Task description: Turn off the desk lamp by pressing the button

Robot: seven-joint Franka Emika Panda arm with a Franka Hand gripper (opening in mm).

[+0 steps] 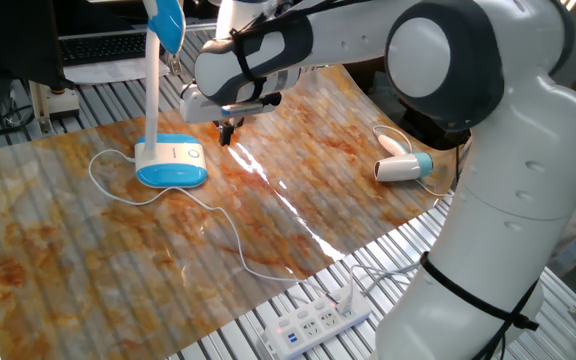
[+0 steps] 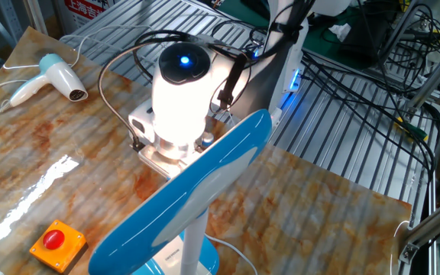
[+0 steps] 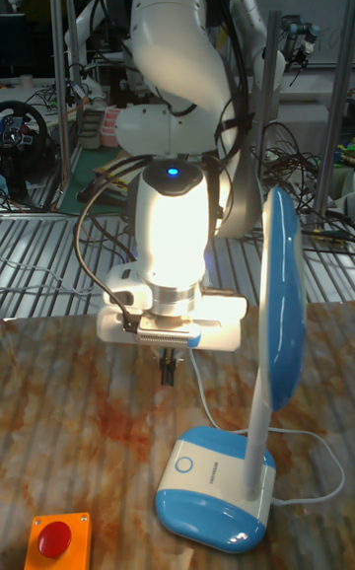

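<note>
The desk lamp stands lit, with its oval blue-rimmed base, thin white stem and blue head. Its light falls on my wrist. The button is a small ringed circle on the white top of the base. My gripper hangs above the table, to the right of the base in the one fixed view and a short way from the button. Its dark fingers point down and are pressed together, holding nothing. In the other fixed view the lamp head hides the fingertips.
A white-and-teal hairdryer lies on the marbled sheet. An orange box with a red button sits near the lamp. The lamp's white cord runs to a power strip at the table edge.
</note>
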